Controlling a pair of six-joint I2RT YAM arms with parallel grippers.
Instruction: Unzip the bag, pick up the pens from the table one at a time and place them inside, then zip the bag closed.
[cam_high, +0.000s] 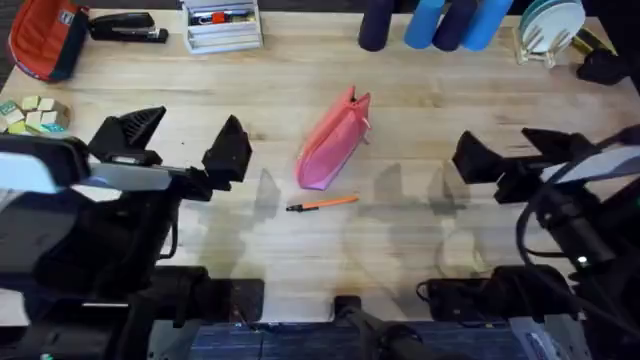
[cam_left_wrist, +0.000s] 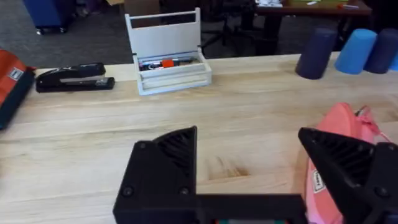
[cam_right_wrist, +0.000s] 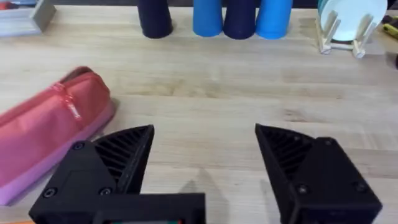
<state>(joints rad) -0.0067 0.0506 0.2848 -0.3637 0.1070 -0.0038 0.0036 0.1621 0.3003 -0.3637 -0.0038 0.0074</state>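
The bag (cam_high: 334, 140) is laid mid-table (cam_high: 300, 70), the pen (cam_high: 322, 203) just beside it. Left gripper (cam_high: 185, 140) and right gripper (cam_high: 487, 150) are held apart-jawed over bare wood

**Count of things on the pale plank table**

One salmon-pink fabric pouch (cam_high: 333, 140) lies on the light wooden butcher-block table (cam_high: 300, 70). One thin orange stick pen (cam_high: 322, 204) lies just beside it. One larger orange-red bag with dark trim (cam_high: 45, 38) sits at a far corner. One black stapler (cam_high: 127, 27) lies near it. One white open-topped organiser box (cam_high: 222, 25) stands at the far edge. Four upturned cups (cam_high: 437, 22) stand in a row: two dark navy, two bright blue. One wooden dish rack (cam_high: 545, 35) holds what looks like two or three pale plates, hard to separate. A cluster of small pale blocks (cam_high: 30, 113), perhaps six, sits at the left edge. Two black two-finger grippers: left (cam_high: 180, 135), right (cam_high: 478, 150).
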